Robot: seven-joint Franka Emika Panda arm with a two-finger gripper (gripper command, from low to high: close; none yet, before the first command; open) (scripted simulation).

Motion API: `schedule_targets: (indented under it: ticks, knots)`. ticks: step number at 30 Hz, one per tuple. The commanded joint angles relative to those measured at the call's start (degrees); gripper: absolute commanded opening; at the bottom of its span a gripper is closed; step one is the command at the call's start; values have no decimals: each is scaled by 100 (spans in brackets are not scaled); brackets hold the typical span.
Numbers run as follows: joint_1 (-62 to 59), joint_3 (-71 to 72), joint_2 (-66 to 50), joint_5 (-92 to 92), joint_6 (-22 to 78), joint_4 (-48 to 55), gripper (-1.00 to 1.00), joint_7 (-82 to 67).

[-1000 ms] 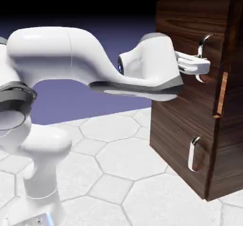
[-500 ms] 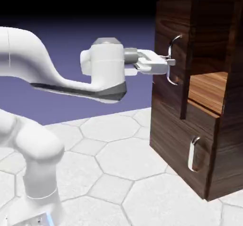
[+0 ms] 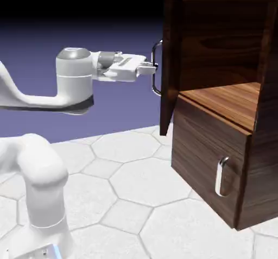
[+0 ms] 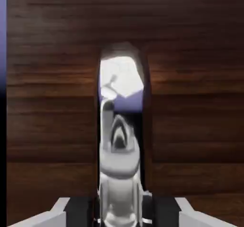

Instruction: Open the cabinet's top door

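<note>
Reaching out flat, we see our arm (image 3: 32, 98) stretch level, end effector (image 3: 147, 68) squeezed tight on the handle (image 3: 156, 68) of the wide-open top door (image 3: 169, 62).

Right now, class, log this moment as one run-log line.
hand: shut on curved silver handle | dark walnut top door: swung wide open | light wood shelf: exposed

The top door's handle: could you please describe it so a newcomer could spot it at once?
Find the dark wooden cabinet. Its top door stands swung open, and the handle is the curved silver bar there, clamped in the gripper; the other handle, lower down, is untouched.
</note>
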State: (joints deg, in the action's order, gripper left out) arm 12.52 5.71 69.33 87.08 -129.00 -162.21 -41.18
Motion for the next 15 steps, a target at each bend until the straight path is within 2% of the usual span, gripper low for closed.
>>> schedule_targets:
  ticks: [1,8,15]
  knots:
    - [26,208,41,-236,194,-7,-100,-45]
    - [122,1662,-3,-1713,1615,245,-100,-181]
    - [-195,3116,-506,-2946,3072,1020,-100,-121]
